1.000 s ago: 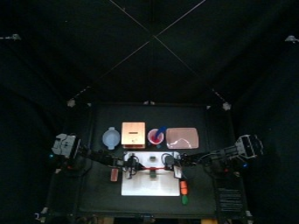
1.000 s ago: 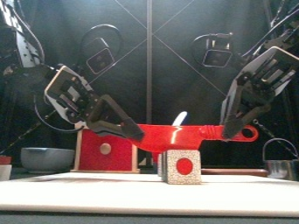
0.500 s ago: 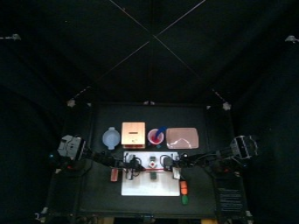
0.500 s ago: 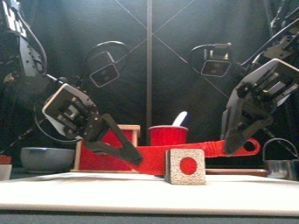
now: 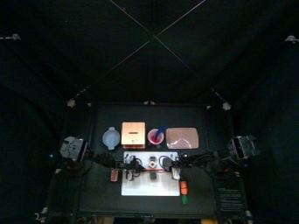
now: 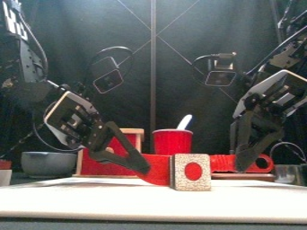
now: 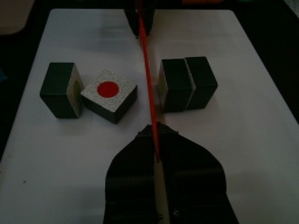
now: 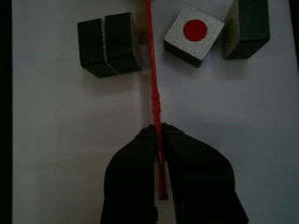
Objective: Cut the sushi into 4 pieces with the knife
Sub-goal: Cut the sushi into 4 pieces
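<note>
The left hand (image 7: 152, 131) and right hand (image 8: 158, 131) each pinch one end of the red knife (image 7: 142, 70), held low across the white board (image 7: 246, 52). The sushi sits mid-frame as a pair (image 7: 187, 83) right of the blade, with a tipped piece (image 7: 107, 93) and a single block (image 7: 59, 87) left of it. The blocks look light and stiff and probably topple easily, so pressing straight down on the pair's seam seems best.

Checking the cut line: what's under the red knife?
Under the red knife shows bare white cutting board, between the tipped white-faced piece and two dark green blocks; no sushi. The left gripper and right gripper hide its ends.
</note>
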Motion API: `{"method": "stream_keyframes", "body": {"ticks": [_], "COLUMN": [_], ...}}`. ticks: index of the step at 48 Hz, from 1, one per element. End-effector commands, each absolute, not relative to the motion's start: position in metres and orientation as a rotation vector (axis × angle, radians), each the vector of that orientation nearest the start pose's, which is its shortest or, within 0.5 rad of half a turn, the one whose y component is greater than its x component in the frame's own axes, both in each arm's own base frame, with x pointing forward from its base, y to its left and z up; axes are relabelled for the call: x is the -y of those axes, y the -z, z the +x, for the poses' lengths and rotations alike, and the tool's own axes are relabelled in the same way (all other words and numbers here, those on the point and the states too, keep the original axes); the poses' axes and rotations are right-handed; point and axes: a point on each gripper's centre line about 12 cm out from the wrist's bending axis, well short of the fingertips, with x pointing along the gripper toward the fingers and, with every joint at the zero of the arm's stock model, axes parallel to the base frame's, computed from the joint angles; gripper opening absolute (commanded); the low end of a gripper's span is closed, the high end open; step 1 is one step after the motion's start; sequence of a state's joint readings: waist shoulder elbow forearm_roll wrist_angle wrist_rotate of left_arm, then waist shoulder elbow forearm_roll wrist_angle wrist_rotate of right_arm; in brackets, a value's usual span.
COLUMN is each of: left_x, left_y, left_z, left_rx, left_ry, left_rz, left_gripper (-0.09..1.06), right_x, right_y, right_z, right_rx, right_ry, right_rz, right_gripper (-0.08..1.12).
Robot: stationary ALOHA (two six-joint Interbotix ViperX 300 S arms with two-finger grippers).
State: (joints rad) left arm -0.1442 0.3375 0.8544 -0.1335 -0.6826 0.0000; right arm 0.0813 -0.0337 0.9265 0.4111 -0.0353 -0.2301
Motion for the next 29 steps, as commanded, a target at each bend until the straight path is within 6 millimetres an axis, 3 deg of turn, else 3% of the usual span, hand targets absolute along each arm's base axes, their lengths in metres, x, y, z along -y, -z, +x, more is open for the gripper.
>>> {"method": "stream_keyframes", "body": {"ticks": [1,7,21,29], "left_x": [0.031,0.02,0.014,0.021], "left_y": [-0.057,-0.059,-0.065,-0.09], "left_z": [0.379,0.38,0.379,0.383], "left_rx": [-0.495,-0.49,-0.476,-0.408], "left_ry": [0.0,-0.028,-0.038,-0.01], "left_rz": [-0.048,-0.054,-0.056,-0.048], "left_gripper": [0.29,0.29,0.29,0.29], "right_x": [-0.008,-0.003,-0.003,-0.007], "right_y": [-0.108,-0.11,-0.117,-0.137], "right_z": [0.325,0.328,0.329,0.332], "right_rx": [-0.84,-0.831,-0.813,-0.779], "right_ry": [0.061,0.065,0.062,0.036], "right_rz": [0.144,0.131,0.128,0.132], "right_gripper": [0.07,0.07,0.07,0.07]}}
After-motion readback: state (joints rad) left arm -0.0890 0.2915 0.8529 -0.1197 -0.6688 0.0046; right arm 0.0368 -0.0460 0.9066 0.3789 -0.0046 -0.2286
